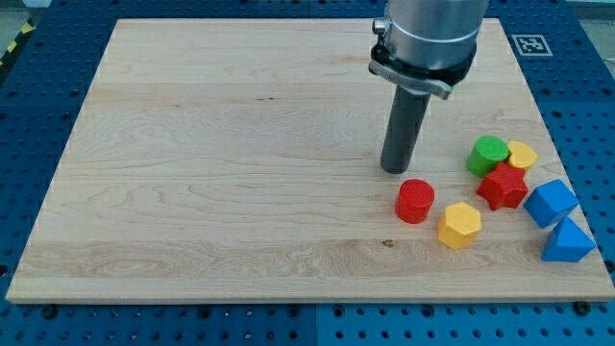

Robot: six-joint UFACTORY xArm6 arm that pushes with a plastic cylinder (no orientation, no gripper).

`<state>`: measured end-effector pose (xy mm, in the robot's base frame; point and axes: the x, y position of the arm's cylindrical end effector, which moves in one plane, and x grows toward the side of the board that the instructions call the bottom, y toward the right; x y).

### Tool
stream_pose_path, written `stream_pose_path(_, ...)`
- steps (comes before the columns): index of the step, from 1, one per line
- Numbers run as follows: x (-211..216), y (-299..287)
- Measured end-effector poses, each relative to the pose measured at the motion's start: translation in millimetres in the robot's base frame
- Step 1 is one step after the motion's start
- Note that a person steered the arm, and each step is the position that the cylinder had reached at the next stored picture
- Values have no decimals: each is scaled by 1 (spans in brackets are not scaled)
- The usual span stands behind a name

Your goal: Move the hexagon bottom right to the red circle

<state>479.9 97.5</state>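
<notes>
A red circle block (415, 201) lies on the wooden board at the view's lower right. A yellow hexagon (459, 225) lies just to its lower right, close to it with a small gap. My tip (395, 169) rests on the board just above and slightly left of the red circle, apart from it. The rod rises from there to the arm's grey body at the view's top.
A cluster sits at the view's right: a green circle (487, 155), a yellow block (522, 155) behind it, a red star (504, 186), a blue block (550, 202) and a blue triangle (567, 240). The board's right edge (577, 183) runs beside them.
</notes>
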Motion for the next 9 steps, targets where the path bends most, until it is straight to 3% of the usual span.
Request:
stream_pose_path(2,35,26)
stream_pose_path(5,53,77)
stream_pose_path(7,84,83)
stream_pose_path(9,85,103)
